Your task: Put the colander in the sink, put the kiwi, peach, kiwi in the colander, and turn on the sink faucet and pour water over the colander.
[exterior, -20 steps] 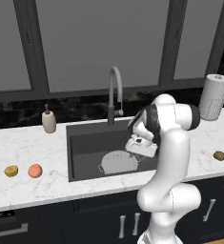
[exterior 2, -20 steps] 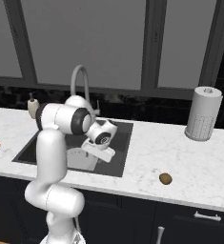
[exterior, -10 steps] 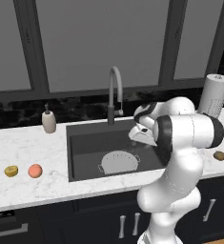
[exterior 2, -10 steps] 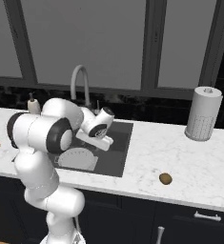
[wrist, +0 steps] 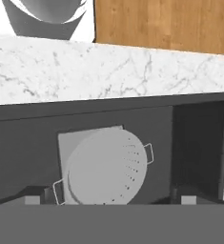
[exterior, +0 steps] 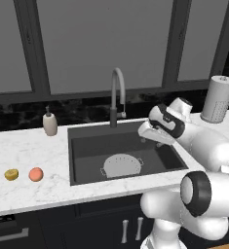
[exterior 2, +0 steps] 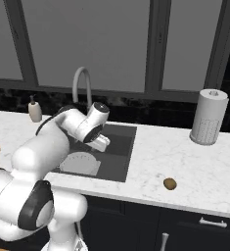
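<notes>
Now | colander (exterior: 122, 166): pale, round, perforated, two handles | in sink (exterior: 86, 160)

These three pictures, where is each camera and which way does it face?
Left base view: behind the arm's left, looking forward and down at the sink; the white arm fills the lower right.
Right base view: behind its right, facing the same counter; the arm rises lower left.
Hand view: on the hand, looking down at the colander; the open end effector shows at the bottom.
All three share the colander lying in the sink.
</notes>
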Tool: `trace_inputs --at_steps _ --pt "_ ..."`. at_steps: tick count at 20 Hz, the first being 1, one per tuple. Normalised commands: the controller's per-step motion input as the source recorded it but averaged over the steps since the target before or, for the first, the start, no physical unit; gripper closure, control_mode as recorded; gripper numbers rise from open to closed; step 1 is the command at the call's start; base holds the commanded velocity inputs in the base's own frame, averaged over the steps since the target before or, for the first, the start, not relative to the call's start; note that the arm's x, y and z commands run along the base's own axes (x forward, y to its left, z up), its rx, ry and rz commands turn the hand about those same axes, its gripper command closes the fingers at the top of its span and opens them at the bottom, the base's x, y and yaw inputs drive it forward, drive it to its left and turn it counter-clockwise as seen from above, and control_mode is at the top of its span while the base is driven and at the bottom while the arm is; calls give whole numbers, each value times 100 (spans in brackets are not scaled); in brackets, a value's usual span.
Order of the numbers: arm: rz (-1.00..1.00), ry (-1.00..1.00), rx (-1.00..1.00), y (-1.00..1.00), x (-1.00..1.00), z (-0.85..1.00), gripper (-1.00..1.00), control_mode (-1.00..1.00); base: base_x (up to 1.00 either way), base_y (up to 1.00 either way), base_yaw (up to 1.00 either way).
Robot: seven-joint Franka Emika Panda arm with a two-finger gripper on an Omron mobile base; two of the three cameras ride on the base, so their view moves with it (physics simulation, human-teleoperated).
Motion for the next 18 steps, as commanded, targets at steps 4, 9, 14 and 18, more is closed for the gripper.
trace_inputs --at_steps 4,9,14,18 --pt "-42 18 0 0 -40 72 -100 -100 0 0 0" --pt "-59 22 0 -35 -12 18 -100 -100 0 0 0" --pt "-74 24 3 -67 0 1 -100 -100 0 0 0" --pt "-80 19 5 -60 0 3 -100 -100 0 0 0"
